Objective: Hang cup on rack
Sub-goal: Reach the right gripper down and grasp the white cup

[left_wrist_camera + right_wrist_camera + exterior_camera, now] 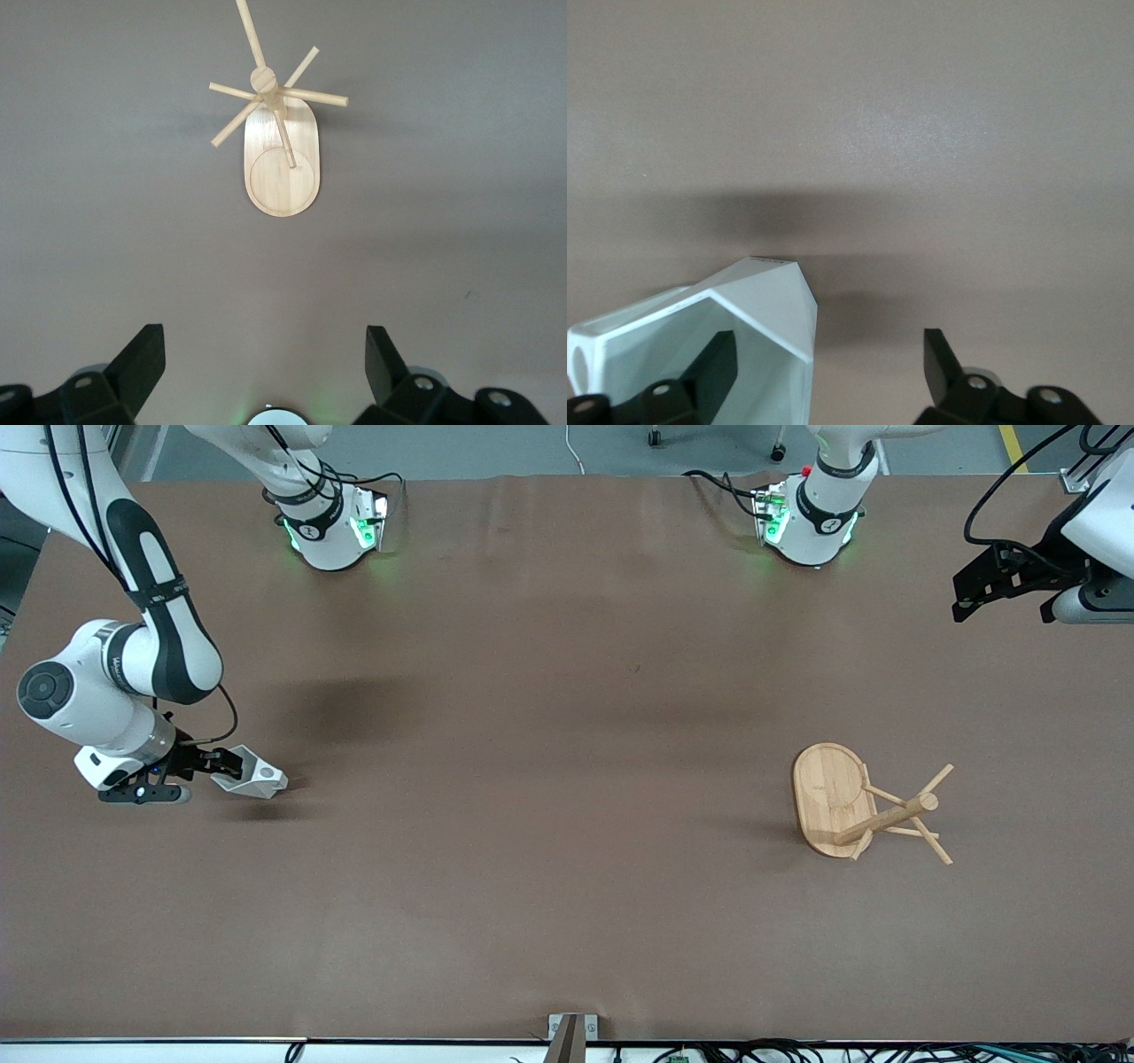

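The white faceted cup (254, 778) lies on its side on the brown table near the right arm's end, its mouth turned toward my right gripper (213, 772). In the right wrist view, the cup (749, 323) has one finger (713, 363) inside its mouth and the other finger (939, 359) outside, so the wall is between the wide-open jaws. The right gripper (827, 347) holds nothing. The bamboo rack (873, 808) stands upright toward the left arm's end. It also shows in the left wrist view (279, 133). My left gripper (997, 584) waits open and empty, raised high over the table toward its own end; its open jaws (264, 338) frame bare table.
The two arm bases (332, 527) (811, 518) stand along the table edge farthest from the front camera. A small metal bracket (571, 1032) sits at the table edge nearest that camera. Brown table (549, 779) lies between cup and rack.
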Robot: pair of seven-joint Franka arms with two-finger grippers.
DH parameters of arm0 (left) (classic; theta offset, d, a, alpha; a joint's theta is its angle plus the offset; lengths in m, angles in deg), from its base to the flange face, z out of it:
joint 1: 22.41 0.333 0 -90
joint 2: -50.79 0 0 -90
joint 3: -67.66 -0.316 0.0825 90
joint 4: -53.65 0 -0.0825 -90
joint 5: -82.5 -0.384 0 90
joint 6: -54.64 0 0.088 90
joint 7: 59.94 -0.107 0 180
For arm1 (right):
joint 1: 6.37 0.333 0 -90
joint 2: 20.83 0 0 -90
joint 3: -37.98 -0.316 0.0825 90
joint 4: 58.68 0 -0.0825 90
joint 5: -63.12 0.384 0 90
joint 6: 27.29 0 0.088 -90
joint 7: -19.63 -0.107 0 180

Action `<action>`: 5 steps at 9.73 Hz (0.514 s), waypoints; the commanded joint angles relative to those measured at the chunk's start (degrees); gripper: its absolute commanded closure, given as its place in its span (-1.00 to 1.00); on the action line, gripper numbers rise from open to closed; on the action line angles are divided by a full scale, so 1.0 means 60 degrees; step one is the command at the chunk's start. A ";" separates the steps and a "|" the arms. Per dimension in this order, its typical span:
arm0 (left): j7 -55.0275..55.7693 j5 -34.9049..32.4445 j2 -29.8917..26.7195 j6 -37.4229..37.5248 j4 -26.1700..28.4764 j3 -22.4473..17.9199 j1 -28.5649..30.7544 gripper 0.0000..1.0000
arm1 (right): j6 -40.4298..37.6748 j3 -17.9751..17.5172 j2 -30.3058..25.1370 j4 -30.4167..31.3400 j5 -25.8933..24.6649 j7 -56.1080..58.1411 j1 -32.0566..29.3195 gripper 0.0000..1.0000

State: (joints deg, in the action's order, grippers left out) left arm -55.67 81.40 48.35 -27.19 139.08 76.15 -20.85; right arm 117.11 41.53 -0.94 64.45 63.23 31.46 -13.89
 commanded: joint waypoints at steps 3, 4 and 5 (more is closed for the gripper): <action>0.0078 -0.0257 0.0261 -0.0028 0.0102 0.0049 -0.0071 -1.00 | 0.0396 -0.0138 0.0039 0.0367 0.0128 0.0167 -0.0095 -0.05; 0.0064 -0.0243 0.0261 -0.0028 0.0102 0.0035 -0.0027 -1.00 | 0.0396 -0.0138 0.0054 0.0367 0.0375 0.0167 -0.0095 0.24; 0.0035 -0.0257 0.0261 -0.0028 0.0102 0.0035 0.0003 -1.00 | 0.0381 -0.0123 0.0054 0.0367 0.0595 0.0167 -0.0066 0.68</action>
State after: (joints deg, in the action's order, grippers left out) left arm -55.66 80.95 49.05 -27.19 139.08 76.24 -20.92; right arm 118.49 41.26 -0.35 65.74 64.88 31.52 -13.88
